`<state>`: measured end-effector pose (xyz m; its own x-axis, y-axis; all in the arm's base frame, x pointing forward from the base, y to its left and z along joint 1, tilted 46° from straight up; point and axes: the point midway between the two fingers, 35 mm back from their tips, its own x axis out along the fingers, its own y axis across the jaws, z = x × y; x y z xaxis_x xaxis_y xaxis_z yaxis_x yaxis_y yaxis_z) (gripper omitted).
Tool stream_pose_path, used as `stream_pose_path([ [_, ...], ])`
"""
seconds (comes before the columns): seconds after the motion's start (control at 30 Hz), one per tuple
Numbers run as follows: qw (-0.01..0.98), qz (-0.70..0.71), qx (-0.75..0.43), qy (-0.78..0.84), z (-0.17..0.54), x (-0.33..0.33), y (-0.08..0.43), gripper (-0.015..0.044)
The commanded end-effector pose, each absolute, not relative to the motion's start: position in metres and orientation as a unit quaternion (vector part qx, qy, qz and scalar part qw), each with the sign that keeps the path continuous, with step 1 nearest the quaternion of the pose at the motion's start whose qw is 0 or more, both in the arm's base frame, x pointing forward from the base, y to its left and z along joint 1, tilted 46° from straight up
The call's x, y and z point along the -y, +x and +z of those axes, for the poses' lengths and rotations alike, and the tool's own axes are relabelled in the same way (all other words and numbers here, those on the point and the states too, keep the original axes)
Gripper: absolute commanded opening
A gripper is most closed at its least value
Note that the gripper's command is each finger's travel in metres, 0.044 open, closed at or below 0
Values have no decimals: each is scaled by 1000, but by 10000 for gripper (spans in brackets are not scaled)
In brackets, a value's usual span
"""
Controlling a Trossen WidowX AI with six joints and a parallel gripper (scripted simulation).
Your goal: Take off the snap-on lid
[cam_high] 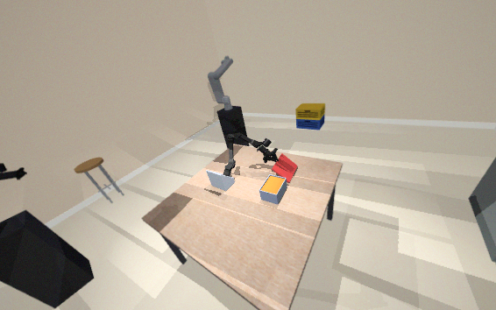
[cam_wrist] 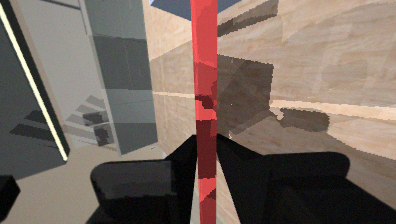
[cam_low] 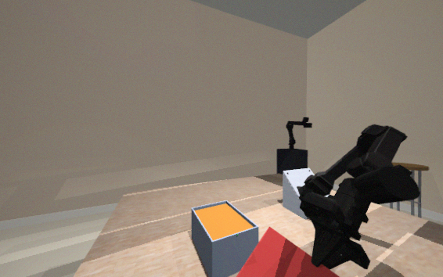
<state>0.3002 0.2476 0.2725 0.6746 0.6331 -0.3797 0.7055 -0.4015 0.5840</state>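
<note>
The storage box (cam_high: 272,195) (cam_low: 234,252) is grey-blue and stands upright on the table (cam_high: 236,236) (cam_low: 163,250). Its top is uncovered and shows an orange inside. The red lid (cam_high: 285,167) (cam_low: 277,254) (cam_wrist: 205,45) is off the box, steeply tilted, beside it on the arm's side. In the wrist view the lid is seen edge-on between the two black fingers. My gripper (cam_high: 276,158) (cam_wrist: 205,138) is shut on the lid's edge. Whether the lid's lower edge touches the table I cannot tell.
A light grey slanted panel (cam_high: 221,180) (cam_low: 293,193) stands on the table on the other side of the box from the lid, close to a second black arm part (cam_high: 230,168). A stool (cam_high: 89,165) and stacked crates (cam_high: 310,116) are away from the table.
</note>
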Motion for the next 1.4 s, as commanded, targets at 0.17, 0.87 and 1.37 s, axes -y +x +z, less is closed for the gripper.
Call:
stream_pose_path([
  [0.17, 370, -55, -400, 837, 263, -253, 300, 0],
  [0.87, 370, -55, -400, 837, 252, -264, 298, 0],
  [1.37, 369, -55, -400, 837, 244, -273, 296, 0],
])
